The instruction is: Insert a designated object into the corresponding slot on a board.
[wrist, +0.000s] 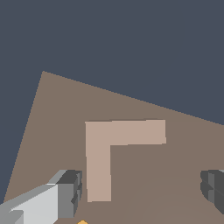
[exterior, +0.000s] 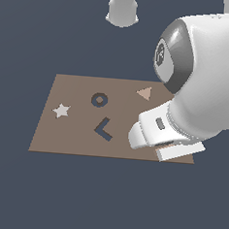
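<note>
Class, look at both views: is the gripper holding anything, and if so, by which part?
Nothing is held. The gripper is open, its fingers apart above the tan L-shaped piece lying flat on the board.

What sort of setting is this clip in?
A simulated shape-insertion bench, it seems: a flat brown board with a dark L-shaped recess, a tan L piece, and featureless slate-blue ground.

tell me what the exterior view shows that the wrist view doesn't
Only the exterior view: the dark L slot, ring recess, star, triangle and the arm. Only the wrist view: the tan L piece lying flat between the open tool's fingers, plus an orange sliver. Both show the board.
</note>
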`<state>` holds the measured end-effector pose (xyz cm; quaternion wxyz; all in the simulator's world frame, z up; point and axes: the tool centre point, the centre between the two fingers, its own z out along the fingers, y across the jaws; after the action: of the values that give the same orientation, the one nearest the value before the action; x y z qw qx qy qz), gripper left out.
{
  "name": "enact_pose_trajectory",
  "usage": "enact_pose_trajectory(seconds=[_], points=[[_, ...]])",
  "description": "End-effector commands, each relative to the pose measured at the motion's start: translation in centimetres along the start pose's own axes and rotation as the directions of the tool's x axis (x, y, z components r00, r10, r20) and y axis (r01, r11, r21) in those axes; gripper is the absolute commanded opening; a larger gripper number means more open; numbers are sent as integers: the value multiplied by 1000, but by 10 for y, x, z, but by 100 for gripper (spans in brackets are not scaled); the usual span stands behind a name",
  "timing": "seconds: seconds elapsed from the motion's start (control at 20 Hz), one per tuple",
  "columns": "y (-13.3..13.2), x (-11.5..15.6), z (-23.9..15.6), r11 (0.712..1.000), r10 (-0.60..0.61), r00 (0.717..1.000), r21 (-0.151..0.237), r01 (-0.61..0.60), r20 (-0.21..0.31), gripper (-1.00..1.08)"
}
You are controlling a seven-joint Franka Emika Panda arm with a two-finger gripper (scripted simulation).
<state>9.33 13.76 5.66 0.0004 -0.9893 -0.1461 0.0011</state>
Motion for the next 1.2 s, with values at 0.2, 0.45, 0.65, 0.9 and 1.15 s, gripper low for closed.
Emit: enact_pose_trajectory(seconds=[0.2,0.45,0.65,0.9,1.15], points=[[-10,10,7,1000,-27,1000,-1,27,-2,100],[-10,11,7,1000,-29,1000,-1,29,-2,100],[-10,10,7,1000,-27,1000,-1,27,-2,100],[-9,10,19,1000,-26,1000,-1,26,-2,100],[-9,10,27,1000,-26,1000,-1,26,-2,-100]])
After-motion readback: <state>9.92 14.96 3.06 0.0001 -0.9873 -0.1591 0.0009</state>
